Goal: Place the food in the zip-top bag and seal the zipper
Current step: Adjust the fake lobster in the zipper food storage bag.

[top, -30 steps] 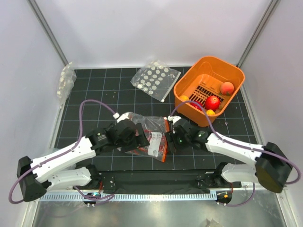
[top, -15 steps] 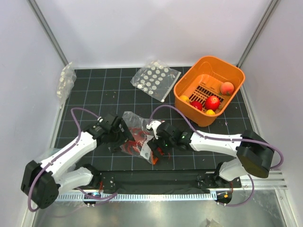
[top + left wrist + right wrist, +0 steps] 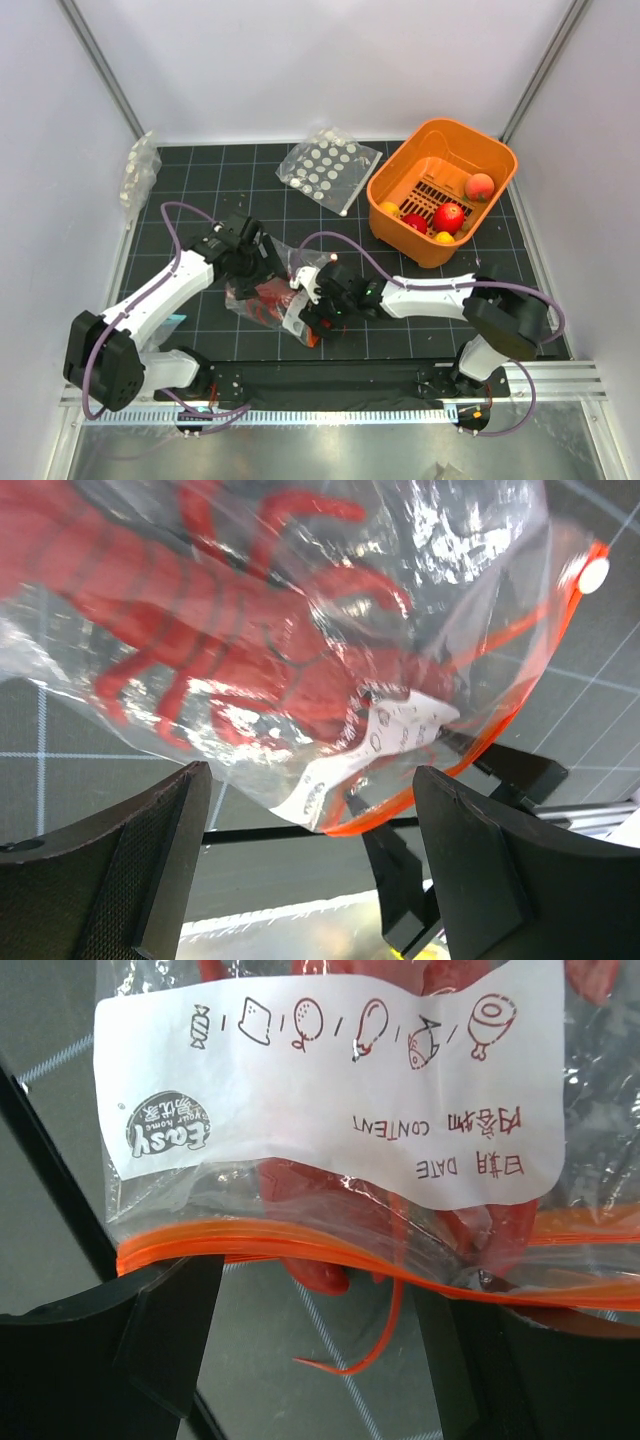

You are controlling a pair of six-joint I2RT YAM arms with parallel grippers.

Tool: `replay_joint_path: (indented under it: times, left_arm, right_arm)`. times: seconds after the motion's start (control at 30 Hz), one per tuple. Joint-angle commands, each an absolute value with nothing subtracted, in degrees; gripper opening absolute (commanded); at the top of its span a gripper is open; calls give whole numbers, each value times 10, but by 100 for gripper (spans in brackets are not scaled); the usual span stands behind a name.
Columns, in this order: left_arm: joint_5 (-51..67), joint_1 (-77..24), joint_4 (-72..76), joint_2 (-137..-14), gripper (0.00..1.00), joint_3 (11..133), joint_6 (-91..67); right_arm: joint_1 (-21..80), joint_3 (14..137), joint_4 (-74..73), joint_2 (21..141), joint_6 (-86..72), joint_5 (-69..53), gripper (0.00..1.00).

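Note:
The zip-top bag [image 3: 290, 312] lies on the mat between my grippers, with the red long-legged toy [image 3: 265, 298] inside it. In the left wrist view the toy [image 3: 200, 590] fills the bag [image 3: 450, 570], and my left gripper [image 3: 312, 775] is open, its fingers wide apart at the bag's lower edge. In the right wrist view the orange zipper [image 3: 300, 1245] runs across my open right gripper [image 3: 320, 1290], under the bag's white label [image 3: 330, 1080]. A red tip and a thin tentacle [image 3: 385, 1330] stick out past the strip. Red-orange fruit balls [image 3: 448, 216] sit in the basket.
The orange slotted basket [image 3: 495, 155] stands at the back right. A clear bag with rows of white discs [image 3: 328, 170] lies at the back middle. Another clear bag [image 3: 138, 175] rests against the left wall. The black rail runs along the near edge.
The bag with the toy has shifted left and slightly nearer. Both grippers moved left with it, and the right arm has stretched further across the mat.

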State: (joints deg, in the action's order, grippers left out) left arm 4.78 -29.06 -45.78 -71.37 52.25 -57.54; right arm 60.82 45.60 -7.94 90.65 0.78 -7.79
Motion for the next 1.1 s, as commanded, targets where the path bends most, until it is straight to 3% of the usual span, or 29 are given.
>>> replay_joint_path:
  times: [0.0, 0.17, 0.27, 0.3, 0.37, 0.47, 0.77, 0.9, 1.07]
  left_arm:
    - [72, -280, -478, -724, 85, 539, -548]
    - [78, -273, -495, -720, 84, 549, -530]
    - [70, -273, -525, -723, 84, 567, -513]
    - [66, -272, -534, -724, 84, 570, -510]
    - [62, -263, -550, -718, 84, 575, -510]
    - [91, -234, -540, -694, 85, 561, -519]
    - [133, -213, -491, -600, 85, 464, -623]
    - [136, -213, -403, -514, 85, 365, -710]
    - [125, -213, -366, -515, 85, 323, -746]
  right_arm:
    - [613, 477, -10, 928, 42, -98, 80]
    - [614, 486, 31, 1002, 30, -102, 69]
    - [617, 476, 59, 1005, 19, -88, 53]
    - [617, 476, 59, 1001, 18, -80, 40]
    - [617, 474, 62, 991, 12, -62, 27]
    - [617, 461, 73, 965, 2, -50, 19]
    - [617, 413, 105, 904, -76, -3, 1]
    - [617, 392, 110, 870, -105, 58, 1]
    - [617, 384, 96, 849, -133, 106, 1]
